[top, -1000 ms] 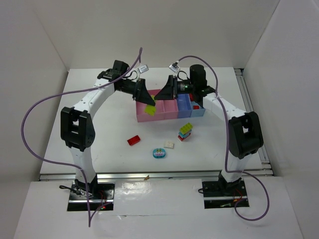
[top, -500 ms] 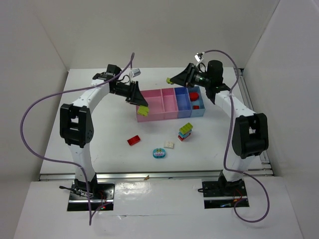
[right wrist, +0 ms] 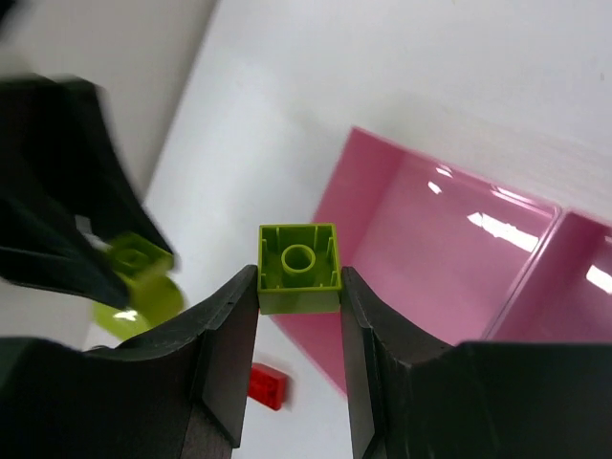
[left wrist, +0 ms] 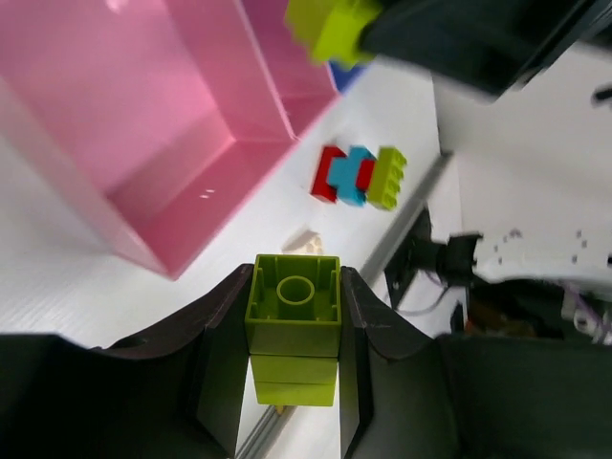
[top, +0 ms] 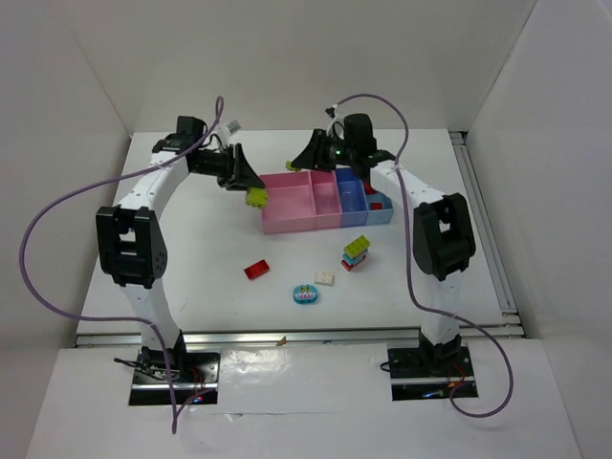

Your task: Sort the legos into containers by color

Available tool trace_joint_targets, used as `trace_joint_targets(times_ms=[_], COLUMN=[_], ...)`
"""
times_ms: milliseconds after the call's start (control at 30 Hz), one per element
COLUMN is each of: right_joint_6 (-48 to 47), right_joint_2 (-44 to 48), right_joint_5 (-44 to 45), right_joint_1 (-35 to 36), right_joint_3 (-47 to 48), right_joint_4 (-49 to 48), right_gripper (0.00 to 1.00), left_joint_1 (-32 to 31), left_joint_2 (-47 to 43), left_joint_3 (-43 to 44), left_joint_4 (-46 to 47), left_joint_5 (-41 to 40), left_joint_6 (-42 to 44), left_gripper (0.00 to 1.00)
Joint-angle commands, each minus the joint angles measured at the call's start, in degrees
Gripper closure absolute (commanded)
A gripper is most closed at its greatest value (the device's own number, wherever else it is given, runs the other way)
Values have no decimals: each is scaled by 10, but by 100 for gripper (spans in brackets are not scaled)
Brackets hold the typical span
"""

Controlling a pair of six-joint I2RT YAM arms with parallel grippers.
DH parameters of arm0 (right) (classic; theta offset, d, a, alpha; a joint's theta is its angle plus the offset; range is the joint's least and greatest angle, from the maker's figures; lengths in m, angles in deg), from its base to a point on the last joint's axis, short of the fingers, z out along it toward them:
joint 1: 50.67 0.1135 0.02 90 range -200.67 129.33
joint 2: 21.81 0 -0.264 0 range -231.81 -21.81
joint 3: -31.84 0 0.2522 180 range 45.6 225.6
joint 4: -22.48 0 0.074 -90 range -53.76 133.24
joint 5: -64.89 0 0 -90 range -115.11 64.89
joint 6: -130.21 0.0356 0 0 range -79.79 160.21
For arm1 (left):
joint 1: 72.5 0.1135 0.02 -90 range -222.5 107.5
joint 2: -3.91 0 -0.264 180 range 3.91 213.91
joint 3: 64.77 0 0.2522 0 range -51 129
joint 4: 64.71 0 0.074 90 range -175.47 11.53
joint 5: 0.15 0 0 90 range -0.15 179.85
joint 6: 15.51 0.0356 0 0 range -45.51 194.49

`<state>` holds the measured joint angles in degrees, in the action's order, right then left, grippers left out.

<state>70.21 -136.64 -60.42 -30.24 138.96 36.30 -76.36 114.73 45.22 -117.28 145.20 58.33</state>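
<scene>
— Near the wide pink bin [top: 287, 206], why are both arms hovering?
— Each is carrying same-coloured cargo, likely bound for one bin. Now the left gripper [left wrist: 294, 330] is clamping a yellow-green brick [left wrist: 294, 298]; the right gripper [right wrist: 298, 292] is pinching a second green brick [right wrist: 298, 254]. Both wrists are angling inward, facing each other.

Your white table [top: 191, 249] held: red brick [top: 255, 270], cream brick [top: 325, 277], teal-and-pink piece [top: 305, 295], red-blue-green stack [top: 356, 251]; wide pink bin [top: 287, 203], narrow pink bin [top: 328, 196], blue bin [top: 352, 194], light blue bin [top: 382, 214]. Black left fingers [left wrist: 222, 363] held a yellow-green brick [left wrist: 293, 330], black right fingers [right wrist: 225, 354] the other yellow-green brick [right wrist: 298, 268].
</scene>
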Motion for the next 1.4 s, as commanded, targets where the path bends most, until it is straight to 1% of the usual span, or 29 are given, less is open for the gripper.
trace_joint_targets(times_ms=[0,67,133,200,267,333,433,467,600,633,667,700,733,767,833,867,933,967,1000,1033,1100,1167,1367], right_joint_6=[-59,-73,-86,-92,-98,-98,-98,-98,-103,-103,-103,-98,-98,-92,-75,-67,-45,-36,-28,-21,-15,-15,12], right_joint_2=[-18,-32,-51,-65,-76,-76,-58,-50,13,42,56,67,79,99,117,123,128,128,122,122,109,95,41], right_joint_5=[71,76,94,107,112,112,120,126,111,90,76,41,20,-4,-53,-98,-137,-170,-180,-186,-187,-187,-205], right_joint_1=[22,29,37,45,52,58,58,58,58,58,52,45,45,40,35,35,35,35,40,40,54,59,77], right_joint_3=[42,54,70,86,86,94,94,87,37,6,-6,-18,-35,-46,-65,-73,-73,-73,-73,-73,-59,-37,16], right_joint_4=[71,95,116,132,143,148,148,148,131,121,102,94,86,73,27,9,-21,-30,-50,-59,-66,-66,-81], right_gripper=[96,96,92,90,76,56,42,42,41,39,36,31,29,27,20,16,14,12,11,11,7,7,7], left_joint_1=[24,24,30,30,30,30,30,30,36,36,36,36,36,36,36,36,31,31,31,31,31,25,14], left_joint_2=[-61,-77,-88,-98,-104,-104,-98,-98,-98,-88,-73,-68,-68,-61,-55,-55,-55,-55,-55,-55,-55,-55,-61], left_joint_3=[-2,-8,-16,-24,-30,-30,-35,-35,-61,-55,-55,-50,-58,-63,-69,-69,-75,-75,-82,-82,-95,-107,-107], left_joint_4=[35,40,48,59,75,75,99,106,188,189,197,207,222,265,294,307,339,351,380,393,425,474,478], left_joint_5=[-71,-112,-146,-160,-160,-160,-134,-123,-1,19,42,81,102,121,149,158,169,175,175,175,175,180,180], left_joint_6=[-61,-84,-105,-119,-129,-136,-150,-150,-150,-150,-150,-158,-166,-174,-193,-193,-214,-223,-233,-243,-274,-308,-313], left_gripper=[100,100,100,100,100,100,100,100,100,100,100,100,100,100,100,100,100,100,100,100,100,100,100])
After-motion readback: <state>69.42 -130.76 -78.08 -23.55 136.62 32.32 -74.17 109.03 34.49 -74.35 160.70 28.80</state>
